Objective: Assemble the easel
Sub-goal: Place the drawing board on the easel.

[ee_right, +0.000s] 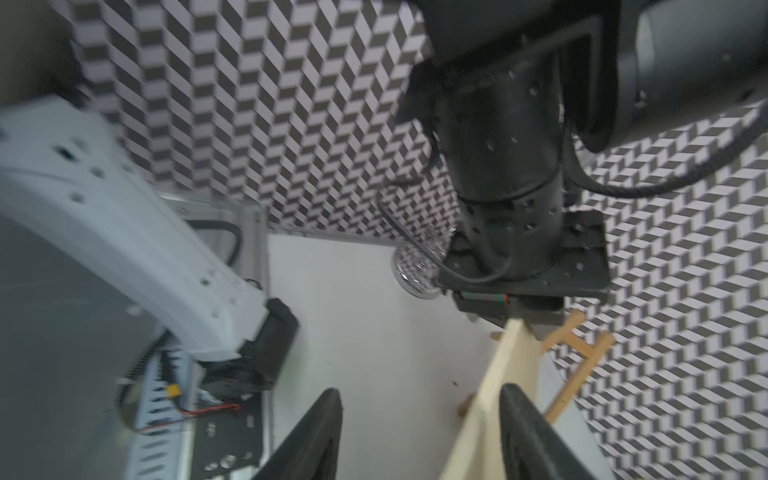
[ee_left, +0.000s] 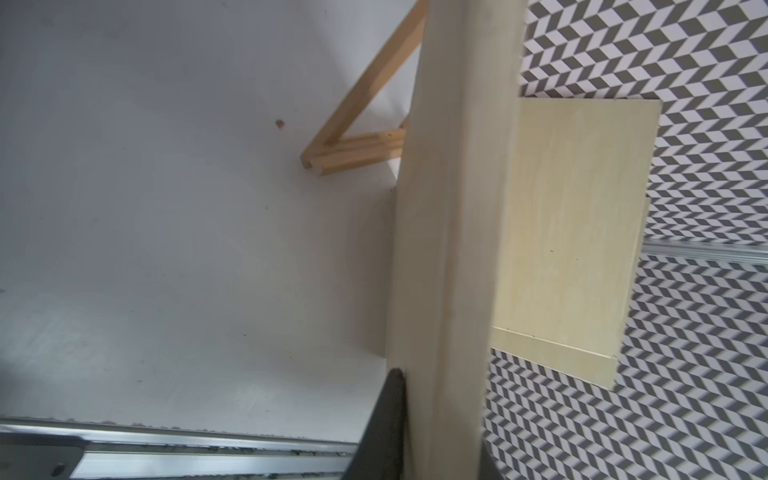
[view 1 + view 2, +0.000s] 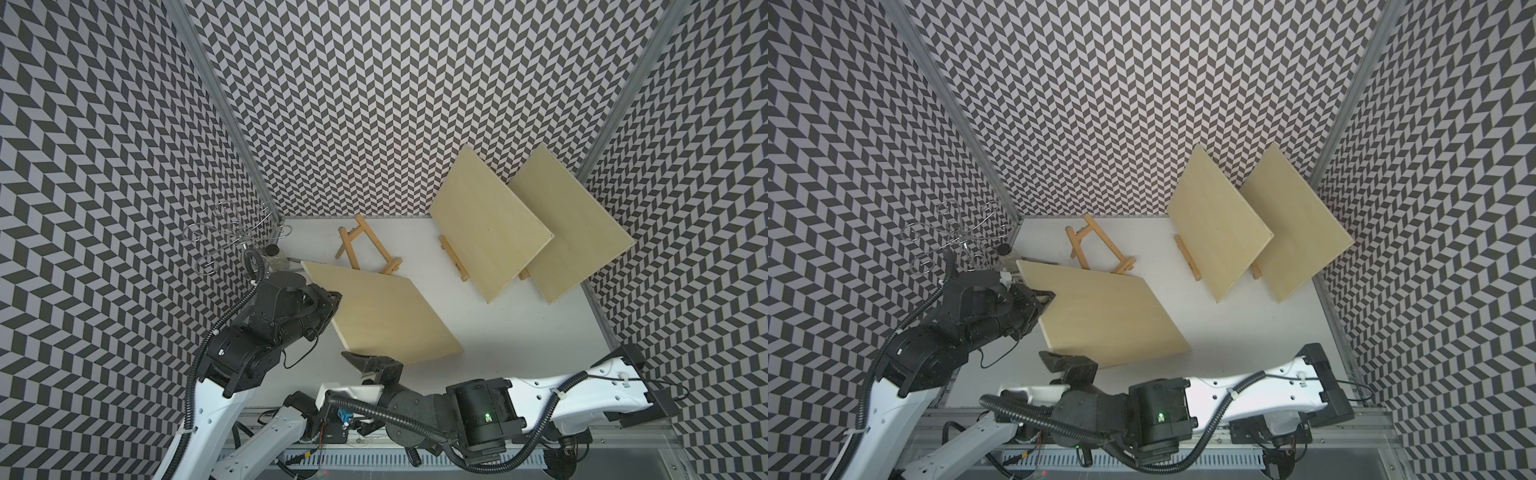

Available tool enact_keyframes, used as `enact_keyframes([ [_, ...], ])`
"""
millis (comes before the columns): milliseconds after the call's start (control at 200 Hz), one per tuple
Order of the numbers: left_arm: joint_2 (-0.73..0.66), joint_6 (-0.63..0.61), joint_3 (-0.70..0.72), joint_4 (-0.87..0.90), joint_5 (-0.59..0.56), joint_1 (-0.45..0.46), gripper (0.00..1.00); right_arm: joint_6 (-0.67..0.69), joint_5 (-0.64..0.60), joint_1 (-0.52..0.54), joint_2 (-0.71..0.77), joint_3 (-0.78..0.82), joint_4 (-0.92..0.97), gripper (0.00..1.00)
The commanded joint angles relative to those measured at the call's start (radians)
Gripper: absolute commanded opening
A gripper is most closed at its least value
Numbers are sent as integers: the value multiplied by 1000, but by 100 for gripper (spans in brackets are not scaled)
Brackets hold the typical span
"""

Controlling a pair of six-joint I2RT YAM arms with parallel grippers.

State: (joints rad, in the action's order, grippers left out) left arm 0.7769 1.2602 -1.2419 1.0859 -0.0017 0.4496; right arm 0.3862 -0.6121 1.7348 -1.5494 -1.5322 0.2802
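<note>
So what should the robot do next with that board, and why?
Probably carry the board toward the empty easel behind it: the left end effector grips its edge, the right end effector stands open, and that easel has no board.

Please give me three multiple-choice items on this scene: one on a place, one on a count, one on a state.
1. The empty easel stands: A) by the back wall B) by the front rail C) on a board
2. Pale boards: A) two B) three C) five
3. The right gripper is: A) open B) shut on the easel C) shut on a bottle
Key: 1A, it is near the wall; 2B, two propped at right, one in the left gripper; 3A, its fingers stand apart.
</note>
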Motion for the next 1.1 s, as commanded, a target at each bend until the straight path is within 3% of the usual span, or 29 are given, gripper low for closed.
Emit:
enact_keyframes([
  [0, -33, 21, -23, -172, -8, -1, 0, -32, 149, 0, 47, 6, -109, 67],
  [140, -22, -18, -14, -189, 13, 0, 0, -33, 146, -4, 115, 34, -128, 72],
  [275, 9, -181, -64, -170, 38, -2, 0, -68, 93, -44, 231, 31, -120, 74],
  [516, 67, -503, -189, -147, 97, -1, 0, -223, 92, -269, 467, 144, -160, 76],
  [776, -118, -701, 59, -505, 39, -1, 0, -317, 161, -472, 522, 267, -147, 77],
  [1097, -217, -862, 342, -945, -68, 0, 0, -303, 184, -524, 450, 238, -115, 78],
])
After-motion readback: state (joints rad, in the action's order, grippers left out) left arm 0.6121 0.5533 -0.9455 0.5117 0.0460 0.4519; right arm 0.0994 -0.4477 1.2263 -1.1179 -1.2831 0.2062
